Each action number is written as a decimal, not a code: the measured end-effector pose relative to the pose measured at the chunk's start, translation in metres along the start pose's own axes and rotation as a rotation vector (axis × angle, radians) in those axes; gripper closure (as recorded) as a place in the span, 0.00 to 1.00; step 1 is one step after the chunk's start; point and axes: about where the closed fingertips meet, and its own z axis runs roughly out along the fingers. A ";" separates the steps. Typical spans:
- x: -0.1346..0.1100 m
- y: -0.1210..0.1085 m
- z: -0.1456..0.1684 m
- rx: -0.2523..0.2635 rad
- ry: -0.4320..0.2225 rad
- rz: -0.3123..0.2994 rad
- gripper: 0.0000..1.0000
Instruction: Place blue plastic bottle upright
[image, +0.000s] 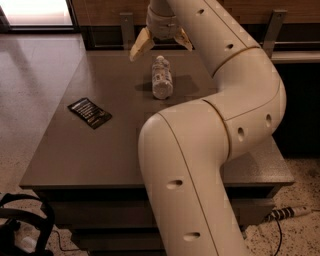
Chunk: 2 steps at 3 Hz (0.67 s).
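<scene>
While the splayed pincer hovers, bottle lies below.

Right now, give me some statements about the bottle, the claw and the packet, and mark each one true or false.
1. The bottle lies on its side on the table. True.
2. The claw is shut on the bottle. False: it is open, over the bottle's far end, and grips nothing.
3. A dark packet lies flat on the table. True.
4. The packet touches the bottle. False: bare tabletop lies between them.
</scene>
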 end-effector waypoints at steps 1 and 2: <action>0.001 0.003 0.016 -0.005 0.030 -0.010 0.00; 0.005 0.004 0.024 0.000 0.057 -0.016 0.00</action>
